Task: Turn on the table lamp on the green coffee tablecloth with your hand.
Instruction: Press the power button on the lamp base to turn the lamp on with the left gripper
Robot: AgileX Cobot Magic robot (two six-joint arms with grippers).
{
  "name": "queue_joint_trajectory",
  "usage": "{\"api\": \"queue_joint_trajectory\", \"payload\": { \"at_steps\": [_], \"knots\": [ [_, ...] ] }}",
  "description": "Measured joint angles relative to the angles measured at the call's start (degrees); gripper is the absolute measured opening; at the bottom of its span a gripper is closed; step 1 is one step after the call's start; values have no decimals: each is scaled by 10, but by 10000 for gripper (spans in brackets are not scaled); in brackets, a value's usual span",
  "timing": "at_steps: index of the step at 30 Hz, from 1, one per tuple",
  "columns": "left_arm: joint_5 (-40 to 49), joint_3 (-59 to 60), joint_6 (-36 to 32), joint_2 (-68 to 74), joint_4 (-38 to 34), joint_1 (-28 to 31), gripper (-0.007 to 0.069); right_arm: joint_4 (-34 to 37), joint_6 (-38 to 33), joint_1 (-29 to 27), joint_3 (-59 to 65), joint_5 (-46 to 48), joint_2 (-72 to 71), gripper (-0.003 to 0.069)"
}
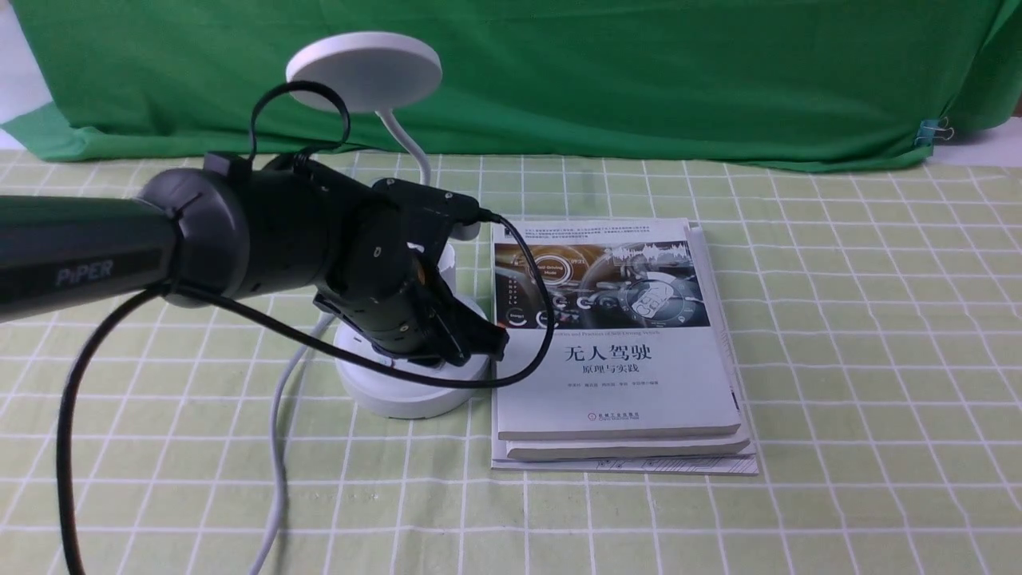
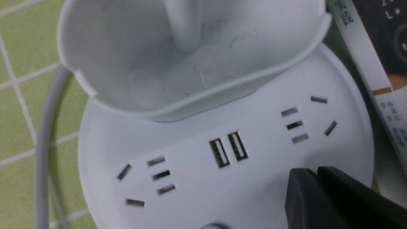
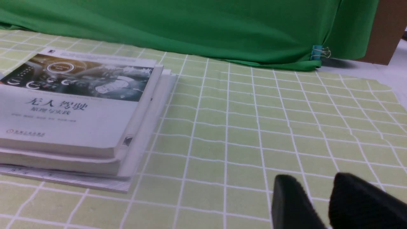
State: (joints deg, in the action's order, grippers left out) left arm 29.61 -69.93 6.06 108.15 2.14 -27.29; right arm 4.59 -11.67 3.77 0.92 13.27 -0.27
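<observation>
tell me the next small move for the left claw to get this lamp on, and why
Probably slide the left claw a little way across the table lamp base until it is over the grey button that peeks in at the edge of the left wrist view. The claw is shut and sits beside the USB ports, not over a button, and the lamp head looks unlit.

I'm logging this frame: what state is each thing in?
Lamp: looks unlit, nothing plugged in.
Left gripper: shut, holding nothing.
Right gripper: slightly open, holding nothing.
Books: closed, stacked.
</observation>
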Motion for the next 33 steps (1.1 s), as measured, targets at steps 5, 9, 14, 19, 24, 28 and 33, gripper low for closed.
{"api": "queue_joint_trajectory", "payload": {
  "at_steps": [5,9,14,19,24,28,33],
  "knots": [
    [-7,-6,0,10,0,0,19,0,0,0,0,0,0,245],
    [-7,-6,0,11,0,0,19,0,0,0,0,0,0,245],
    [-7,-6,7,11,0,0,19,0,0,0,0,0,0,245],
    [-9,-5,14,5,0,0,19,0,0,0,0,0,0,245],
    [-7,-4,15,-16,-2,4,19,0,0,0,0,0,0,245],
    [6,-4,15,-21,-2,5,19,0,0,0,0,0,0,245],
    [15,-4,15,-21,-7,6,19,0,0,0,0,0,0,245]
  ]
}}
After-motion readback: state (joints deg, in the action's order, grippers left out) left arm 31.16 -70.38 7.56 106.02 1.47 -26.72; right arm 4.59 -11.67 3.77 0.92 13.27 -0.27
